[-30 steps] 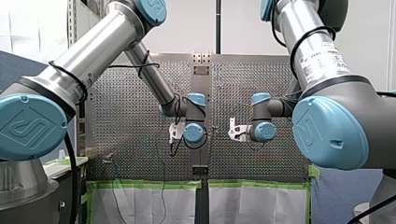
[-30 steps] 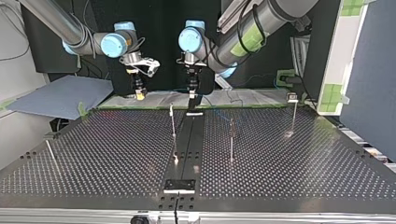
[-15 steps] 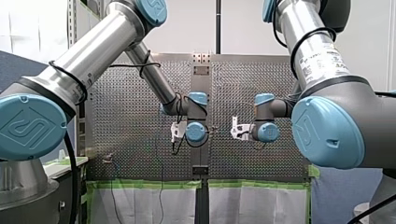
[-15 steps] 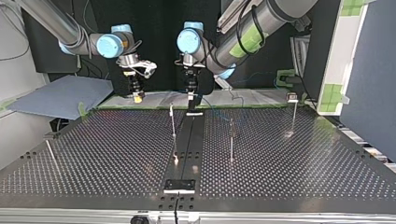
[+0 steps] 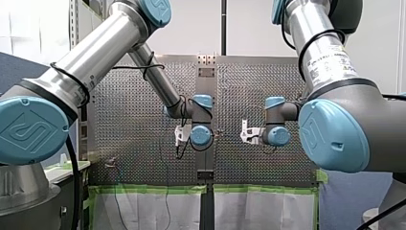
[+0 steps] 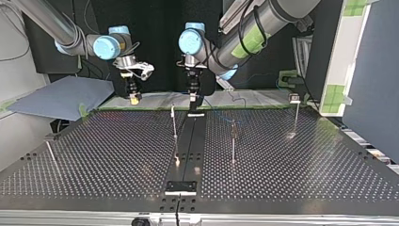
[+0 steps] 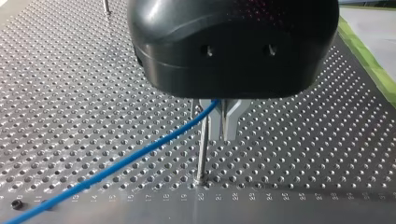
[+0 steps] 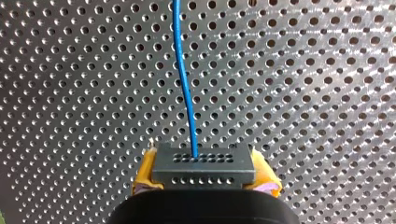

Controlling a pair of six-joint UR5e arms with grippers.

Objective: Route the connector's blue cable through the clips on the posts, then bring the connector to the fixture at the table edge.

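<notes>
Perforated metal table (image 6: 117,155) spreads under both arms. The connector (image 8: 204,163) sits clamped between the yellow pads (image 8: 144,173) of my right gripper (image 8: 204,177), over the table's far edge at the top view's left. Its blue cable (image 8: 184,84) leads away over the holes. My left gripper (image 7: 220,136) pinches the cable between 2 metal fingers, just beside a thin post (image 7: 201,154).

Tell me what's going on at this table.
Two robot arms are threading a cable. My right claw grips the grey connector between its yellow pads, above the perforated table, with the blue cable running out ahead of it. My left claw pinches that cable further along, right beside a thin post. Whether the cable sits in a clip cannot be seen.
</notes>
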